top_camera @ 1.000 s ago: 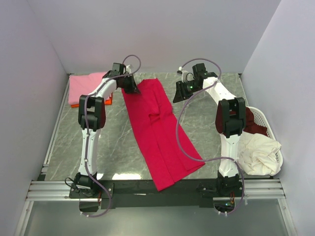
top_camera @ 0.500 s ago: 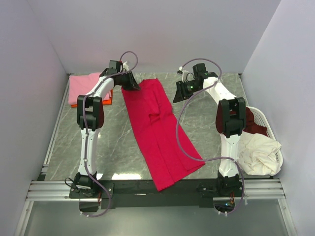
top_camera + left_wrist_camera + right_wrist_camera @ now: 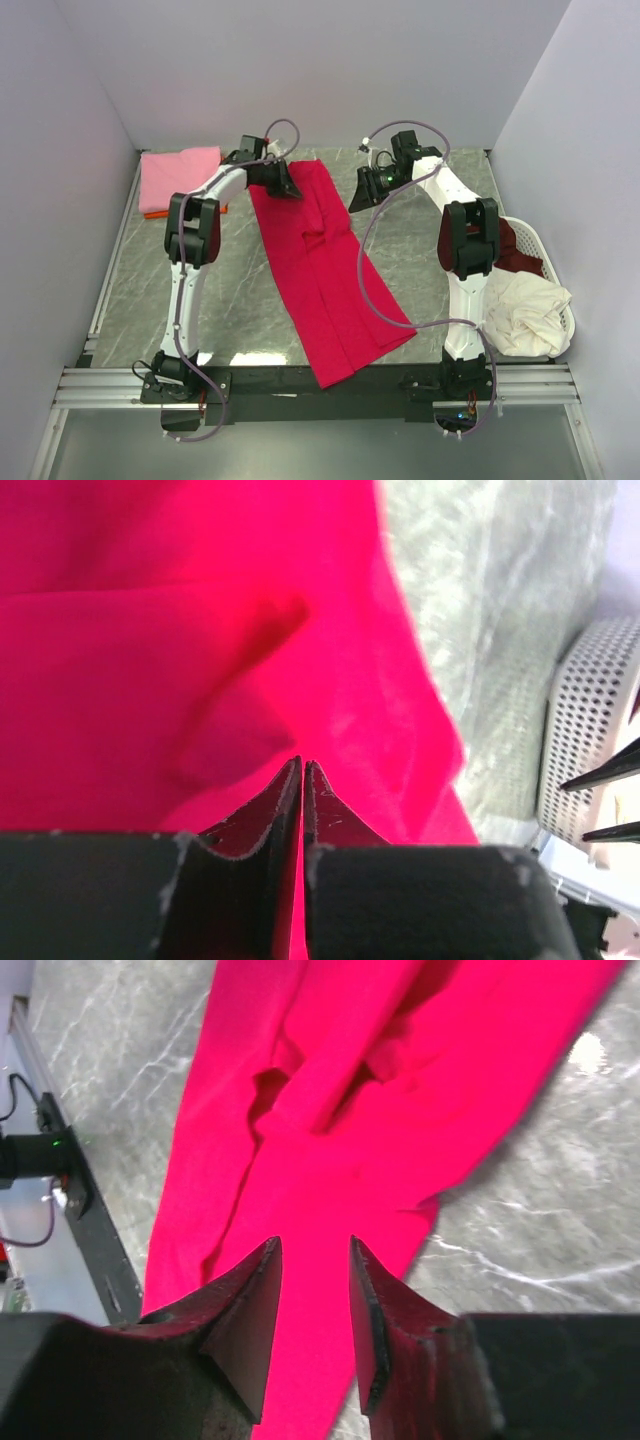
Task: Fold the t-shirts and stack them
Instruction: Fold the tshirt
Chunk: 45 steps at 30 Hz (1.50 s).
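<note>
A crimson red t-shirt (image 3: 322, 275) lies folded into a long strip, running from the far middle of the table to the near edge. My left gripper (image 3: 283, 184) sits over the middle of the shirt's far end. Its jaws are closed, with red fabric (image 3: 200, 630) showing in the slit between them. My right gripper (image 3: 358, 196) hovers open and empty just off the shirt's far right edge; the shirt (image 3: 330, 1150) lies below its fingers. A folded pink t-shirt (image 3: 180, 168) lies on an orange one (image 3: 153, 213) at the far left.
A white oval basket (image 3: 541, 243) stands at the right edge, holding a cream shirt (image 3: 525, 312) and a maroon one (image 3: 515, 256). It also shows in the left wrist view (image 3: 590, 730). Walls enclose the table on the left, back and right.
My left gripper has moved right, from beside the shirt's far left corner to over the shirt's far edge. My right gripper has hardly moved.
</note>
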Motion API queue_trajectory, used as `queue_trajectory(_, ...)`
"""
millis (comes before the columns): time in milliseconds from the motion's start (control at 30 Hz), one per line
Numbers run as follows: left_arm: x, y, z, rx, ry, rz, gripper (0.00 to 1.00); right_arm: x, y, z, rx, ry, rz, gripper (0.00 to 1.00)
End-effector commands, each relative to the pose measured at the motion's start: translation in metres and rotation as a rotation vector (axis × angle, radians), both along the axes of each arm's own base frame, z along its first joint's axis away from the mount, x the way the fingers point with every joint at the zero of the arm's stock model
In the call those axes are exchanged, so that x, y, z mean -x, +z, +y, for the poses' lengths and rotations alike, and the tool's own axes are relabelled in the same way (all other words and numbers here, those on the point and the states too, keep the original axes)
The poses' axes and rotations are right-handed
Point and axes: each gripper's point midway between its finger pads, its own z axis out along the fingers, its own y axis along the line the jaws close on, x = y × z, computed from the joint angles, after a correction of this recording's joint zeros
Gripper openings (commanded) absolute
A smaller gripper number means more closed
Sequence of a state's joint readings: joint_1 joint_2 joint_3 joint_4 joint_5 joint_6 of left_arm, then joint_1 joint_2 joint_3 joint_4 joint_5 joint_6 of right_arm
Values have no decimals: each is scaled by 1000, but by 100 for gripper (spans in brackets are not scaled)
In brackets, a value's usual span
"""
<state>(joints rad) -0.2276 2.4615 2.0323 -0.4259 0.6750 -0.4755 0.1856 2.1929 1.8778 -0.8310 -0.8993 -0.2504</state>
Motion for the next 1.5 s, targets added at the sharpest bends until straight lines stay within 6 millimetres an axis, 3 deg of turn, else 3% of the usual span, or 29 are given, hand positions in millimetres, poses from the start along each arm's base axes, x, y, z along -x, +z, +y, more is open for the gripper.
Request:
queue_trajectory(0,9,59,-33,84,-72,-112,9,6,23,9,-56,52,-21,38)
queue_trajectory(167,26,65,-51,133,-102,-101,8,16,27,3,-22,71,-52,37)
queue_trajectory(300,45,51,-61,128,-136,-49,6,20,27,-1,0,61,-63,37)
queue_trajectory(467,59,25,-59,99,-130,7,5,24,34,-2,1,61,-72,38)
queue_trajectory(733,61,-3,-67,155,-138,61,6,31,36,-6,14,59,-75,38)
queue_trajectory(900,54,0,-70,174,-141,42,10,35,35,-12,47,58,-102,38)
queue_trajectory(967,51,13,-68,164,-140,4,13,38,34,-15,59,61,-106,38)
queue_trajectory(1000,50,18,-65,152,-136,-13,20,39,33,-16,71,67,-115,38)
queue_trajectory(1033,46,35,-61,132,-132,-70,23,39,35,-18,78,67,-128,38)
queue_trajectory(1067,47,40,-57,112,-123,-75,26,41,37,-19,84,72,-138,38)
queue_trajectory(1100,45,63,-52,103,-116,-128,32,41,37,-22,99,83,-156,38)
queue_trajectory(1200,43,85,-34,7,-85,-221,45,46,48,-27,122,116,-240,39)
queue_trajectory(1233,43,114,-27,-21,-77,-310,46,53,55,-30,129,126,-270,39)
queue_trajectory(1267,46,114,-19,-57,-56,-332,49,57,57,-32,134,140,-294,39)
queue_trajectory(1300,52,146,-12,-66,-37,-408,51,66,62,-34,140,173,-344,39)
queue_trajectory(1333,55,156,-6,-91,-30,-456,52,71,65,-36,139,186,-373,39)
queue_trajectory(1367,61,151,2,-119,-12,-474,54,75,67,-37,141,219,-427,39)
queue_trajectory(1400,72,182,9,-115,11,-548,57,86,72,-40,140,234,-462,40)
queue_trajectory(1433,85,170,15,-130,14,-540,60,95,77,-39,121,263,-496,42)
queue_trajectory(1467,92,175,20,-126,26,-562,69,102,79,-39,114,288,-527,43)
